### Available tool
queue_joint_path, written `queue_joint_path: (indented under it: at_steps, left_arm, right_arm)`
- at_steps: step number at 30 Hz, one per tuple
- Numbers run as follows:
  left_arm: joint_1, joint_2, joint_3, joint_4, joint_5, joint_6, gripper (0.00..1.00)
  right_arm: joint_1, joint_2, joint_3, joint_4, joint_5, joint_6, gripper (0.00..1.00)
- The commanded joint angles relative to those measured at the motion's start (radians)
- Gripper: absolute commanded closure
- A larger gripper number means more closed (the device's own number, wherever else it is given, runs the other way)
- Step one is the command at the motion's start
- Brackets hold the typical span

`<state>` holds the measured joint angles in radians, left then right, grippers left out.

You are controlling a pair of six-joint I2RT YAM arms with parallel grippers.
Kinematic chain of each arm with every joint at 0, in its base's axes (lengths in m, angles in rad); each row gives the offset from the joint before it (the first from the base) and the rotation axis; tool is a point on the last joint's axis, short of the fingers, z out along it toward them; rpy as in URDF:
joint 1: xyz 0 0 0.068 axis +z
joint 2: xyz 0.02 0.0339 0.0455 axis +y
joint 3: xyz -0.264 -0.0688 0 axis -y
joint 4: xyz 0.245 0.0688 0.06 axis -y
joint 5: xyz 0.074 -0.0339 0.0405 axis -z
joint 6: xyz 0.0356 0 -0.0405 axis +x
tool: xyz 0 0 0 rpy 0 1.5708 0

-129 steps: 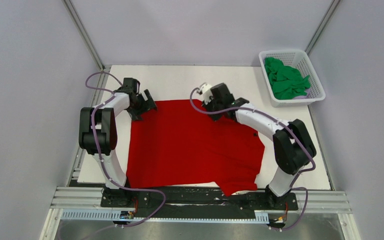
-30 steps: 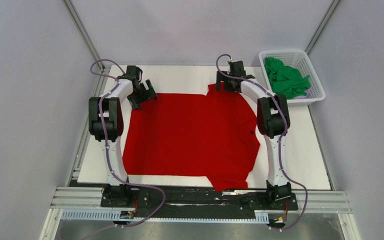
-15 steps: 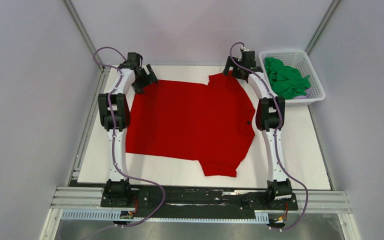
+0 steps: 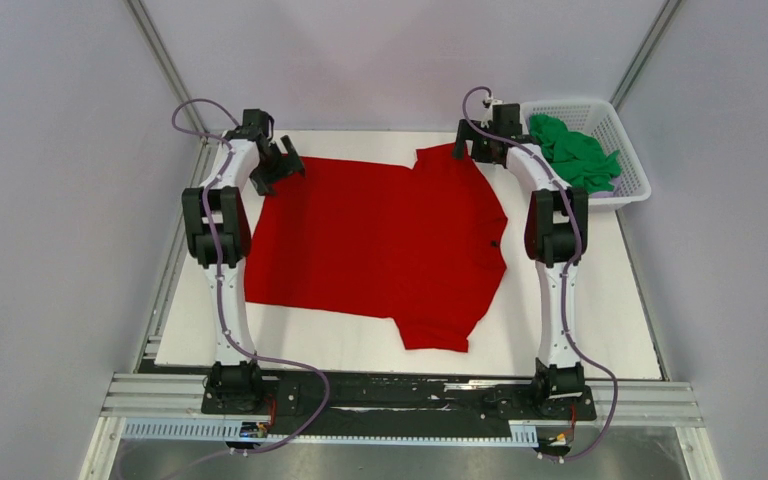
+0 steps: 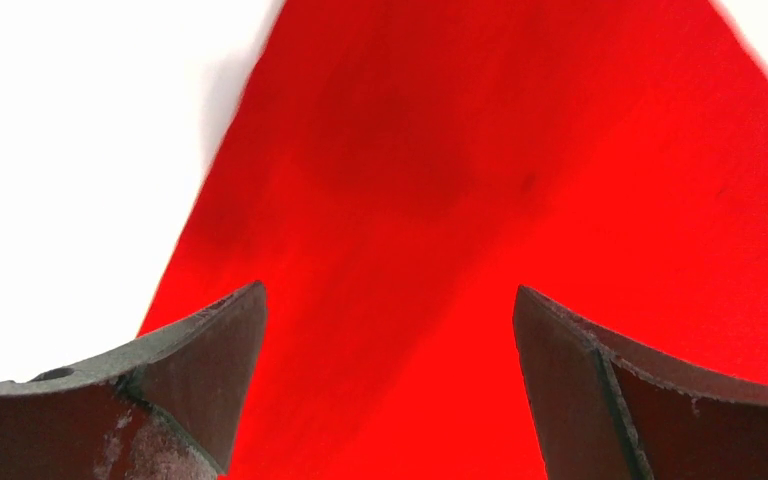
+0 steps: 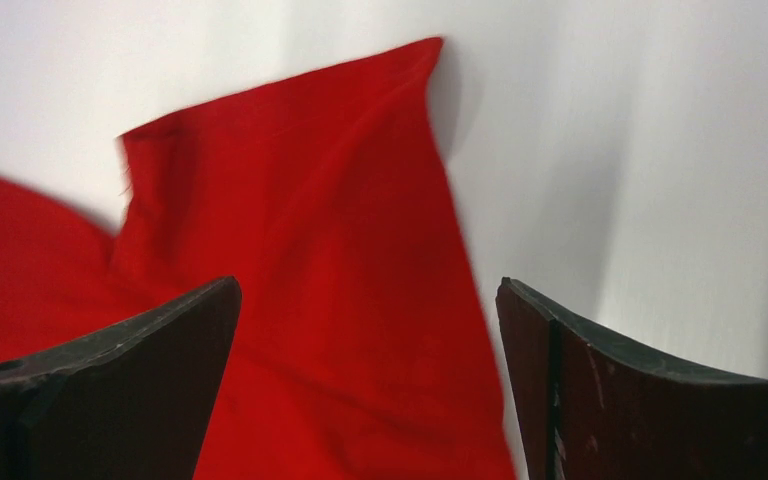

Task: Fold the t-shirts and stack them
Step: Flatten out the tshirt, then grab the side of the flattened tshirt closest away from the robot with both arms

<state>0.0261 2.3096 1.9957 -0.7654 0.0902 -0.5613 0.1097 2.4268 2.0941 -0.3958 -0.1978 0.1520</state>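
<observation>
Two t-shirts are in view: the red t-shirt [image 4: 380,240] lies spread flat on the table [image 4: 580,320], and the green t-shirt [image 4: 572,152] sits bunched in the white basket [image 4: 560,104] at the far right corner. The red one's long axis runs across the table, with its hem toward the left arm and its collar [image 4: 497,243] toward the right arm, so one sleeve points to the far edge and the other to the near edge.

The left gripper [image 4: 282,168] hovers over the far hem corner [image 5: 260,200], jaws spread and holding nothing, with red cloth directly below and between its fingers. The right gripper [image 4: 468,150] is likewise spread and empty above the far sleeve [image 6: 340,250], whose tip lies just ahead of it on bare table.

Each arm is therefore closest to its own end of the shirt's far long edge. A fold along the long axis would likely not start there, with each gripper instead leaving that edge without pinching it and moving toward the near side
</observation>
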Motion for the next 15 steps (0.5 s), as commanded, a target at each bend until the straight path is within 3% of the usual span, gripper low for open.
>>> queue_joint_path:
  at_steps: [1, 8, 10, 15]
  left_arm:
    - [0.009, -0.369, -0.277, -0.015, -0.169, -0.009, 0.00]
    - [0.013, -0.823, -0.823, -0.012, -0.308, -0.131, 0.00]
    - [0.022, -0.911, -0.978, -0.032, -0.338, -0.176, 0.00]
    - [0.068, -1.041, -1.180, 0.003, -0.326, -0.271, 0.04]
  right_arm:
    - [0.086, -0.356, -0.251, 0.101, 0.112, -0.057, 0.00]
    - [0.290, -0.704, -0.753, 0.076, 0.328, 0.019, 0.00]
    - [0.347, -0.782, -0.833, 0.040, 0.333, 0.057, 0.00]
    - [0.409, -0.963, -1.011, -0.008, 0.219, 0.145, 0.01]
